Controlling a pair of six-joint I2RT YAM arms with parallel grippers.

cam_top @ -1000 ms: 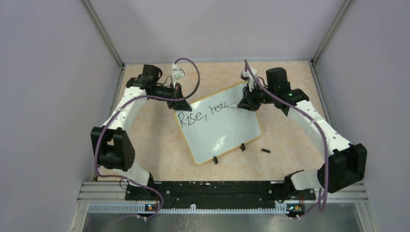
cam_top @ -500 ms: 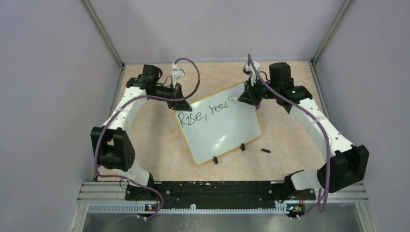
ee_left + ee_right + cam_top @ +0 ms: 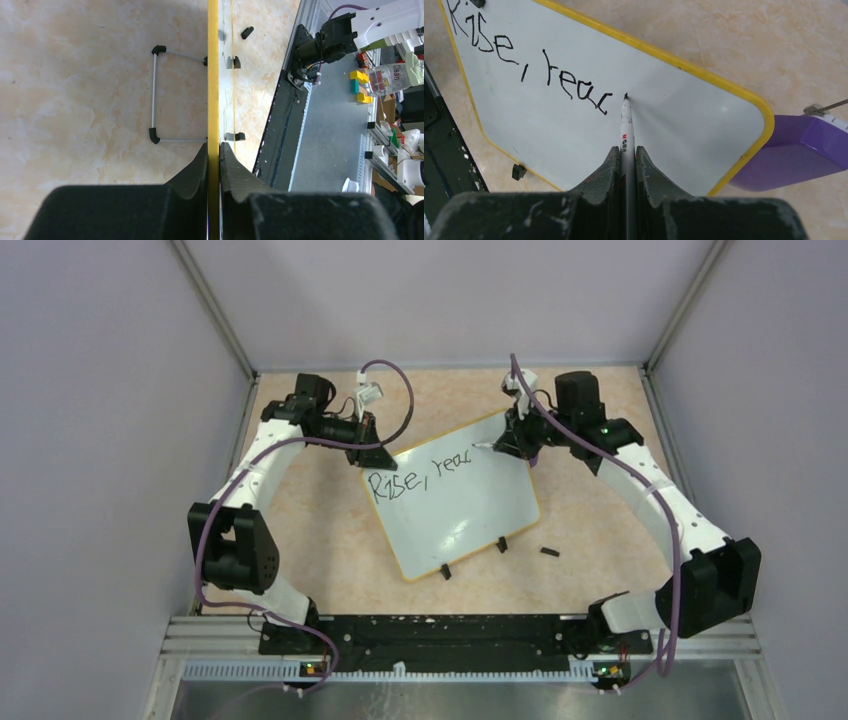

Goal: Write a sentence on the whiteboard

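The whiteboard (image 3: 460, 510) lies tilted on the table, its far right corner propped up. The sentence (image 3: 420, 472) reads "Rise, reac" in black; in the right wrist view the sentence (image 3: 529, 67) runs along the upper left of the whiteboard (image 3: 664, 135). My left gripper (image 3: 372, 454) is shut on the board's far left corner, and in the left wrist view the left gripper (image 3: 213, 146) pinches the yellow rim (image 3: 213, 75). My right gripper (image 3: 507, 445) is shut on a thin marker (image 3: 626, 125). The marker's tip sits at the board's surface just right of the last letter.
A purple wedge block (image 3: 804, 145) lies under the board's far right corner. Two black clip feet (image 3: 445, 571) sit on the near rim. A small black cap (image 3: 547, 552) lies on the table to the right. A wire stand (image 3: 155, 95) shows behind the board.
The right gripper has shifted the marker's tip a little toward the board's far edge, past the end of "reac". The left arm and the board have stayed still.
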